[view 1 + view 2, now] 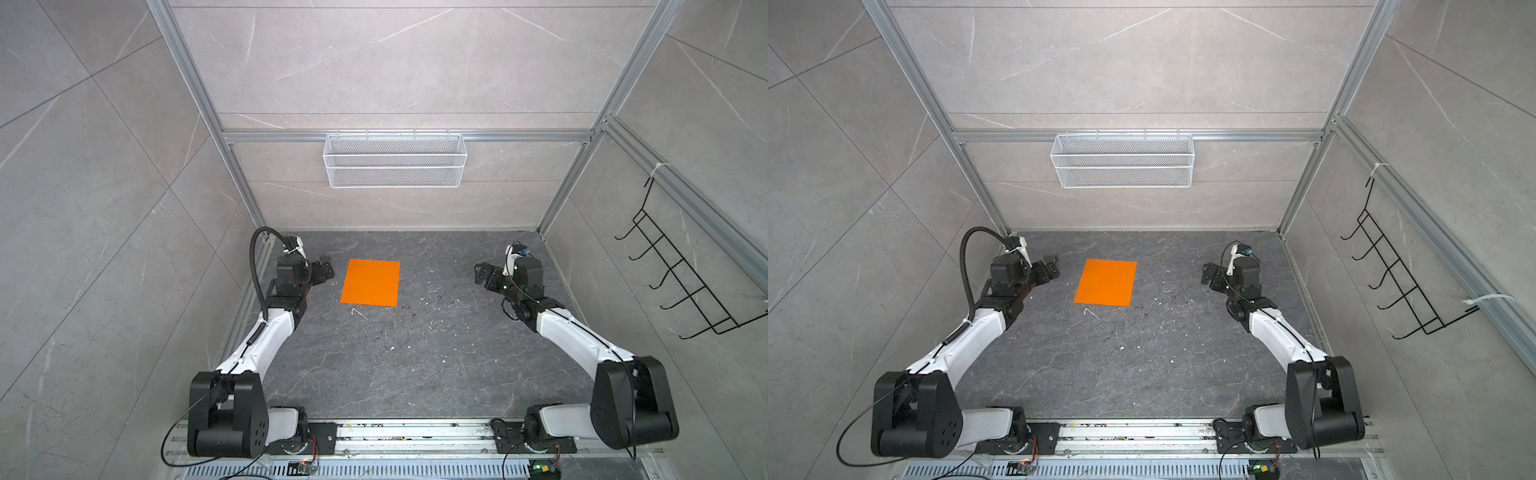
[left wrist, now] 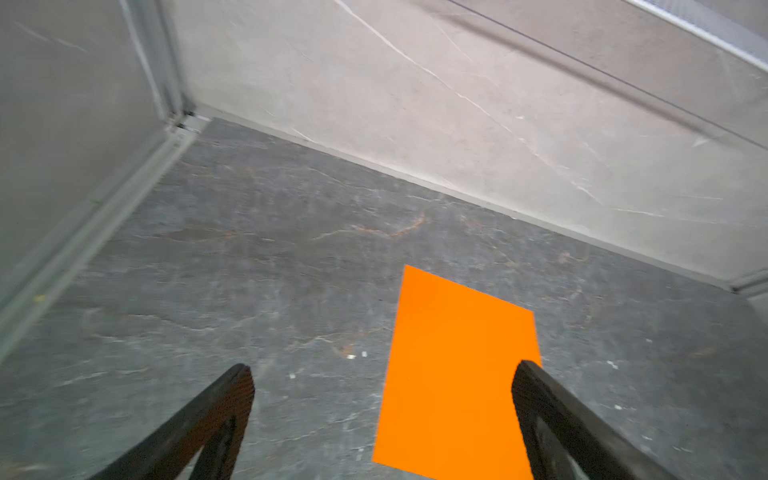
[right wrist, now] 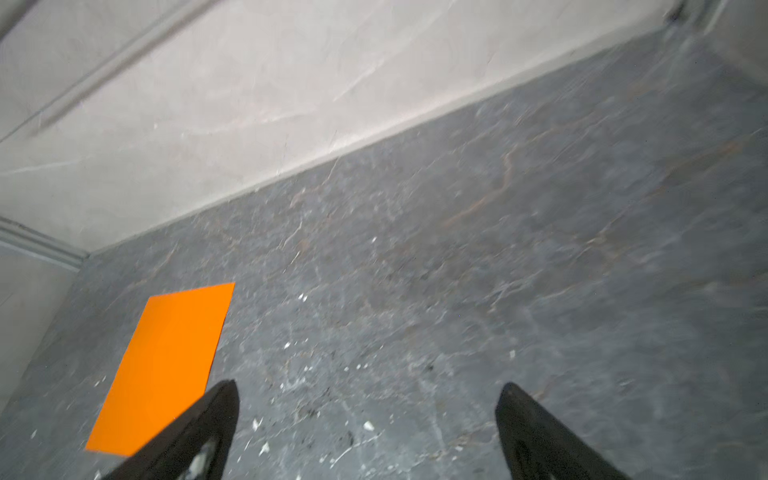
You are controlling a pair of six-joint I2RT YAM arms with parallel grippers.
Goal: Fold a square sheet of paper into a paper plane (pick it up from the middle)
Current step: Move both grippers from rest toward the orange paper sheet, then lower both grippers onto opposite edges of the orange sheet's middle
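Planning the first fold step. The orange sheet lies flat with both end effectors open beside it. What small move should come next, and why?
Probably swing the left end effector over the middle of the square sheet of paper and lower it. It is open and nearer; the right end effector stands farther off. The sheet lies flat, unfolded and untouched on the table.

square sheet of paper (image 1: 370,282) flat on table (image 1: 415,365), left fingers (image 1: 325,266) near its left, right fingers (image 1: 482,272) well apart rightward

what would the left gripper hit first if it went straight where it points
Likely the square sheet of paper, flat just ahead of the left gripper; its height is unclear.
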